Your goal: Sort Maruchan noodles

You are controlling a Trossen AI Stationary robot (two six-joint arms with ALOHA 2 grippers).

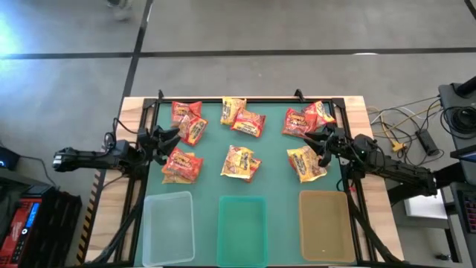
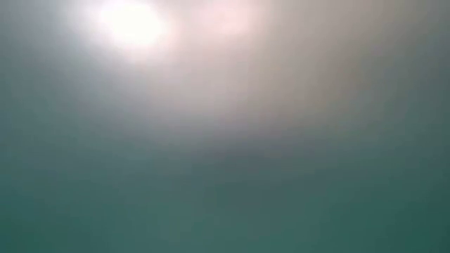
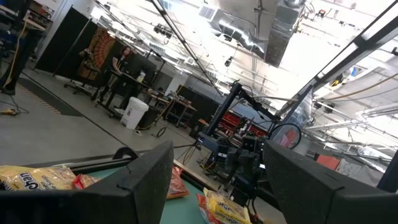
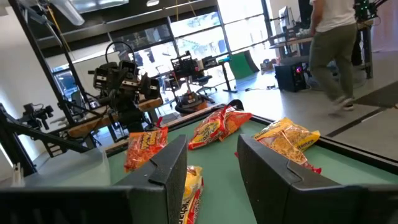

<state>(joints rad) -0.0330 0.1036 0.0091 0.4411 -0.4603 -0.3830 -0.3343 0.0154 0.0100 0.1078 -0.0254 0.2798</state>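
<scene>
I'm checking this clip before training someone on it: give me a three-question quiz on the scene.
1. True or false: the three bins along the table's near edge, clear bin, green bin and tan bin, hold no noodle packets.
2. Which gripper sits by the packet above the tan bin? A) left gripper B) right gripper
3. Fill in: both grippers are ____, holding nothing.

Key: 1 true; 2 B; 3 open
</scene>
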